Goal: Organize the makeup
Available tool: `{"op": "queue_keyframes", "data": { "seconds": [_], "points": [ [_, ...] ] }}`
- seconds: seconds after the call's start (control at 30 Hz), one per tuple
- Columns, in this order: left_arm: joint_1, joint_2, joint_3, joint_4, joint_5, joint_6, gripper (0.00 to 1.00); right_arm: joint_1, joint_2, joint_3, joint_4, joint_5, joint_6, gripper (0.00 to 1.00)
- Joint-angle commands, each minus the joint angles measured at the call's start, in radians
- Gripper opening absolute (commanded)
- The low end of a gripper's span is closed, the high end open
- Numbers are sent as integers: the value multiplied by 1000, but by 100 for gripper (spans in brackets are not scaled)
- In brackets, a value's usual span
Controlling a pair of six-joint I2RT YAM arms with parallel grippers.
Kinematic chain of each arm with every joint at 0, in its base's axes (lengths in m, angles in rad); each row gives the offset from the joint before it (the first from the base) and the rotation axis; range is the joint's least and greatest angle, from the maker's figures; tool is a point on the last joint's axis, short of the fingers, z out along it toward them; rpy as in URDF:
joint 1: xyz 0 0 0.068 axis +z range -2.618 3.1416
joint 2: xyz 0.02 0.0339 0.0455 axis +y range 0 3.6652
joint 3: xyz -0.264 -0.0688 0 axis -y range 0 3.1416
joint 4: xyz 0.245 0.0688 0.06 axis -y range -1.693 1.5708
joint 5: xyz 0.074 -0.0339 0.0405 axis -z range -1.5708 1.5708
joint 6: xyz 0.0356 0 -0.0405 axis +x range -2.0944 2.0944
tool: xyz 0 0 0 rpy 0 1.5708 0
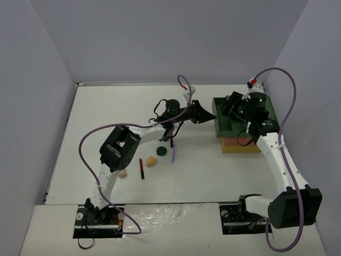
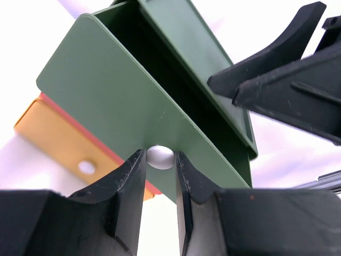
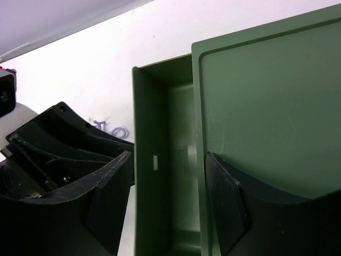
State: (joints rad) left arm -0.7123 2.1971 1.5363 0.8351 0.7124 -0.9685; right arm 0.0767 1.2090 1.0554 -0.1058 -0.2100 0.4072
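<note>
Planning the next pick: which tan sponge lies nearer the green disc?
The sponge right of the dark red stick, just beside the disc; the other sponge sits left of that stick.

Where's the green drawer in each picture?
Top external: green drawer, right of centre, poking left from the box.
Left wrist: fills the middle, above the fingers of the left gripper.
Right wrist: centre, open, left of the box's top.
Shared landmark: those black fingers, beside the drawer in every view.

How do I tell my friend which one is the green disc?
Start at the big green-topped box, then look left across the white table. The dark green disc lies between a tan egg-shaped sponge and a thin lilac tool, the only flat round thing there.
</note>
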Motion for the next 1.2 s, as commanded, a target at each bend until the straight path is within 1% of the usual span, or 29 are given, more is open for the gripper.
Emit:
{"op": "queue_keyframes", "data": {
  "seconds": [0.0,0.27,0.4,0.6,0.63,0.73,0.83,1.03,1.1,1.13,1.17],
  "points": [
    [34,-141,-59,-8,26,58,0,-12,-10,-12,12,7,6,54],
    [59,-275,-202,-100,21,131,0,-14,-12,-14,11,0,6,54],
    [77,-316,-246,-135,19,159,0,-15,-19,-12,11,2,4,54],
    [89,-336,-236,-208,24,196,0,-14,-21,-14,11,8,1,55],
    [89,-337,-230,-220,23,201,1,-14,-21,-13,10,8,0,55],
    [92,-348,-212,-270,19,221,19,-14,-28,-4,9,9,-8,57],
    [96,-367,-171,-364,8,263,42,-14,-39,29,1,9,-22,58],
    [115,-453,-106,-569,-47,366,68,-12,-73,117,-24,15,-83,63],
    [135,-503,-96,-617,-76,383,75,-8,-80,143,-38,15,-106,63],
    [143,-527,-94,-669,-94,403,81,-3,-87,154,-42,14,-120,64],
    [153,-567,-91,-717,-123,422,84,5,-92,167,-45,14,-144,64]
  ]
}}
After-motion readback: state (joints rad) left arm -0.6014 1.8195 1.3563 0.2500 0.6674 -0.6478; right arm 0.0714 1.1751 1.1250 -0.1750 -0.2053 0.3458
